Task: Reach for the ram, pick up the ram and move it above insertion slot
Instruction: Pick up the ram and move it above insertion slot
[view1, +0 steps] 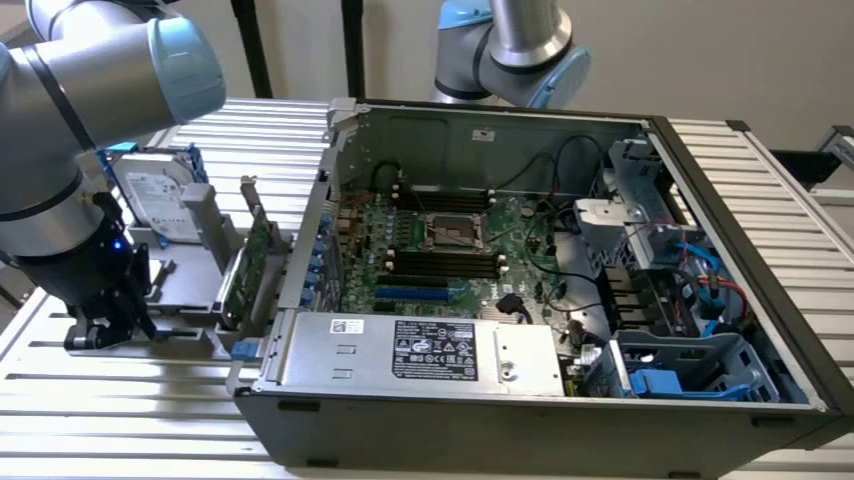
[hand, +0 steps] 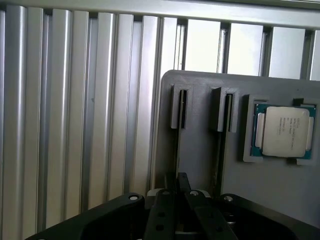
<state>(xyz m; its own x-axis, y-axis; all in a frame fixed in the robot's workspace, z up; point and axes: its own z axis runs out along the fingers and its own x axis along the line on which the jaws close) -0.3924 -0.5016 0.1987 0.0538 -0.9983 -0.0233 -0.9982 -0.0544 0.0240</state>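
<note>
The ram (hand: 179, 131) shows edge-on as a thin dark strip standing in one slot of a grey holder (hand: 200, 155). My gripper (hand: 177, 181) is down over it, and its two black fingers (hand: 161, 212) close in on either side of that strip. In the exterior view the gripper (view1: 110, 322) sits low on the holder (view1: 180, 305) at the left, outside the computer case. The black memory slots (view1: 441, 265) lie on the motherboard inside the open case, well to the right of the gripper.
A second thin strip (hand: 222, 132) stands in the neighbouring slot, and a processor chip (hand: 285, 131) lies in a recess beside it. A silver hard drive (view1: 160, 200) and a green expansion card (view1: 254, 262) stand between gripper and case (view1: 534, 410). Another arm (view1: 521, 50) stands behind the case.
</note>
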